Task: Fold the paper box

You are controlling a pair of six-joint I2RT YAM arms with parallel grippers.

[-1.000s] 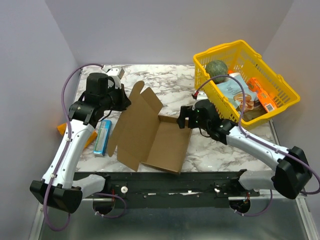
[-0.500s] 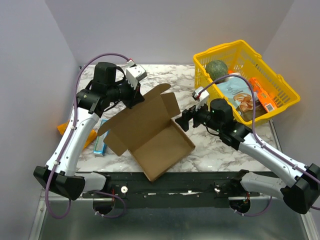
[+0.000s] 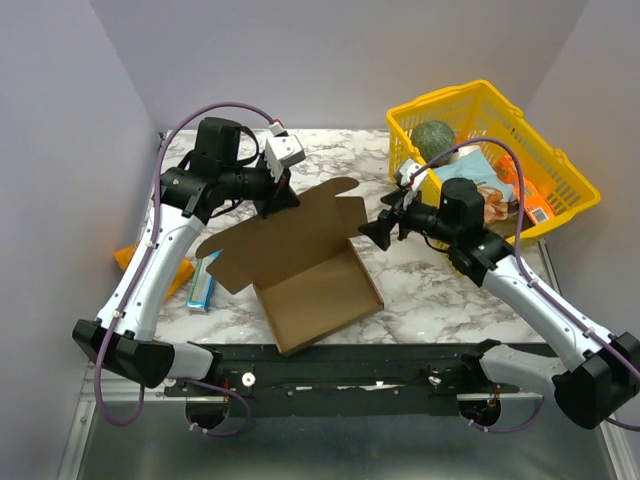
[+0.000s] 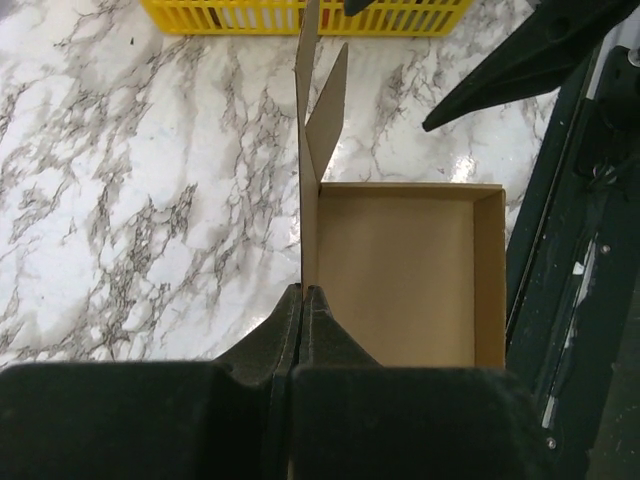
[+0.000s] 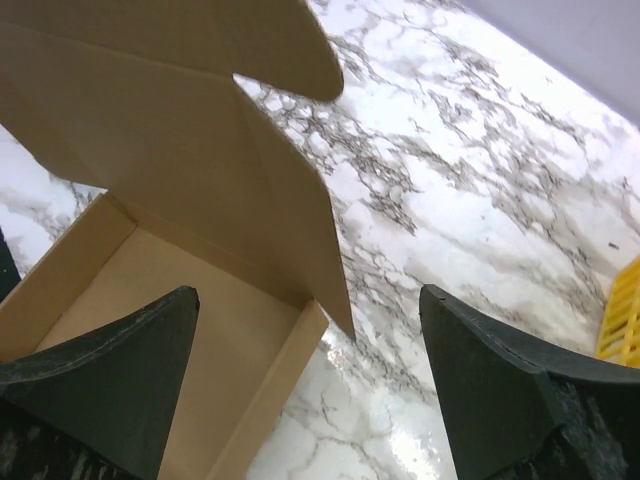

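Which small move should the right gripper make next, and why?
Probably ease the open right gripper toward the side flap and fold it inward: the left gripper holds the box by its upright lid, and that flap stands unfolded ahead.

The paper box (image 3: 315,290) is plain brown cardboard, dull and smooth, the table (image 3: 430,290) looks like shiny white and grey marble, the basket (image 3: 565,165) is bright yellow plastic, and the fingers (image 5: 100,370) of the right gripper (image 5: 307,295) seem to be dull, slightly grainy black plastic.
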